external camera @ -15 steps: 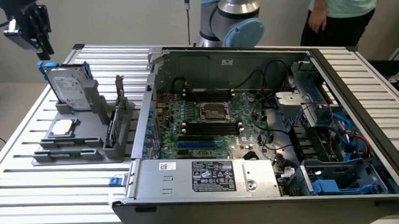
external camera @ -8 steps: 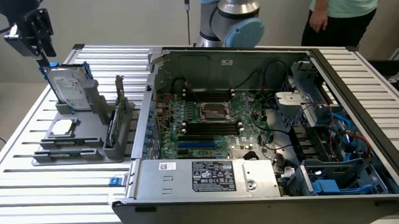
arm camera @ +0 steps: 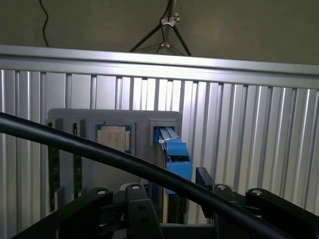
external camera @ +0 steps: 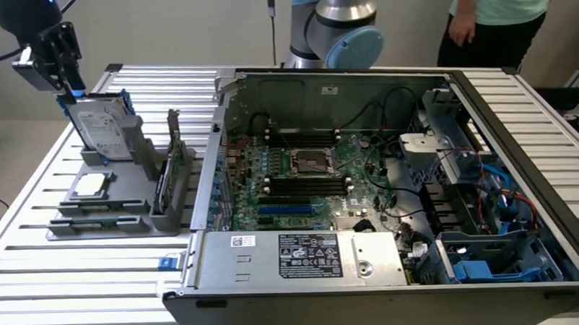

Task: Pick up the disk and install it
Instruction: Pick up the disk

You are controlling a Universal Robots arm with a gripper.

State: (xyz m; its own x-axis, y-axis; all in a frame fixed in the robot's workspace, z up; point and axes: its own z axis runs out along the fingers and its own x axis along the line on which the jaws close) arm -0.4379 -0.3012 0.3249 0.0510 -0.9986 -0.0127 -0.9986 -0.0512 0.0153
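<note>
Black cable [arm camera: 124,162] crosses just in front of the gripper [arm camera: 175,199], whose jaws stand on either side of the blue top edge of the disk [arm camera: 177,154]; whether they press on it, I cannot tell. Beyond, the disk stands on edge in a slot of the grey holder [arm camera: 89,117] on the table [arm camera: 249,134]. I judge the grip should sit square on the blue frame, and any pull should follow the slot, so nothing binds.

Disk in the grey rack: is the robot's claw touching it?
Cannot tell. The exterior view puts the gripper right at the disk's top edge, yet neither view shows contact or a gap plainly.
</note>
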